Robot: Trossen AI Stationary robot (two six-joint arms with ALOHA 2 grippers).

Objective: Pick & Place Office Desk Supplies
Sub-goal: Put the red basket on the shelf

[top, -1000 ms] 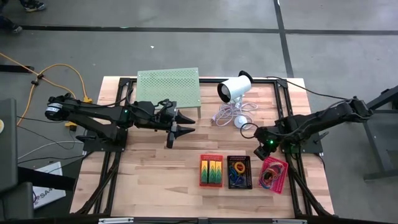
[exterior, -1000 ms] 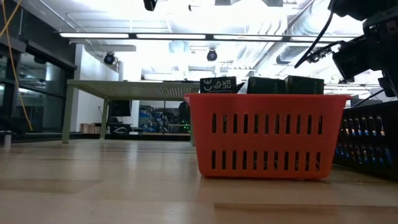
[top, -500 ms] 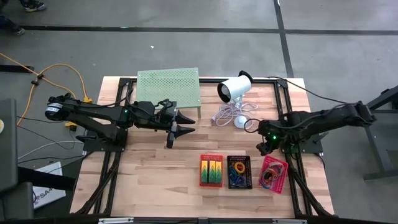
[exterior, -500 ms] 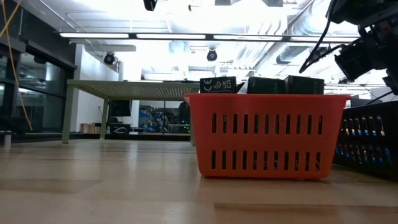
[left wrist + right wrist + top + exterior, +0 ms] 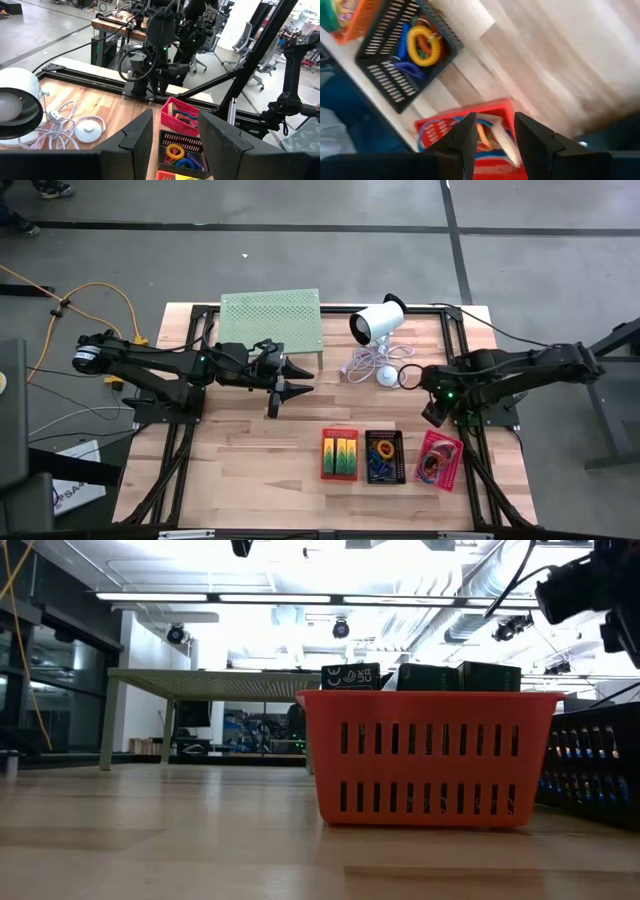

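Three mesh baskets stand in a row near the table's near edge. The red basket [image 5: 339, 453] holds green packs with yellow marks [image 5: 340, 451], the black basket [image 5: 384, 456] holds coloured loops [image 5: 421, 41], and the pink basket [image 5: 440, 460] holds rubber bands. My right gripper [image 5: 430, 413] hovers open above the table just beyond the pink basket [image 5: 485, 145], holding nothing. My left gripper [image 5: 305, 379] is open in the air near the table's middle, in front of the green stand. In the low view the red basket [image 5: 430, 755] fills the foreground.
The pale-green perforated stand [image 5: 270, 318] is at the far edge. The white cylinder device [image 5: 377, 322] lies beside it with its cable and puck [image 5: 386, 375], close to my right gripper. Bare wood lies on the near left of the table [image 5: 250, 470].
My right gripper has risen from just above the pink basket and drawn back toward the table's far edge. The left arm has kept still, and the baskets have not moved.
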